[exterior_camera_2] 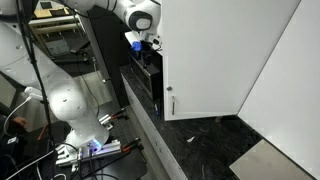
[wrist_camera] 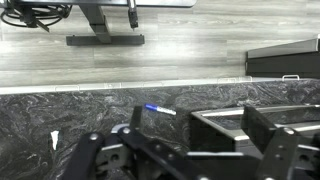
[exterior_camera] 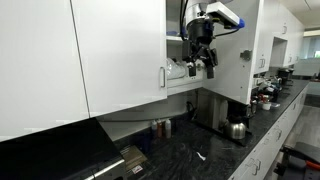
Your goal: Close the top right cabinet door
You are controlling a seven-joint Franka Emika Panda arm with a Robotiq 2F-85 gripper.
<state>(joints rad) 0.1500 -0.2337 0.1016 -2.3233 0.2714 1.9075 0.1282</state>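
The top right cabinet door [exterior_camera: 125, 50] is a glossy white panel with a short silver handle [exterior_camera: 164, 76] at its lower edge. It also shows in an exterior view [exterior_camera_2: 205, 60] with its handle [exterior_camera_2: 169, 103]. It looks wide open, and a dark gap shows beside it. My gripper [exterior_camera: 202, 66] hangs just beyond that edge, level with the door's lower part and not touching it. It shows in an exterior view [exterior_camera_2: 141, 47] too. In the wrist view the gripper [wrist_camera: 185, 165] has its fingers spread wide and holds nothing.
Below is a dark granite counter [wrist_camera: 60, 115] with a blue pen [wrist_camera: 158, 109], a black appliance [wrist_camera: 250, 125], a kettle [exterior_camera: 237, 128] and small jars [exterior_camera: 160, 127]. A wider white door [exterior_camera: 35, 60] hangs beside the task door. A white robot base [exterior_camera_2: 70, 110] stands on a black platform.
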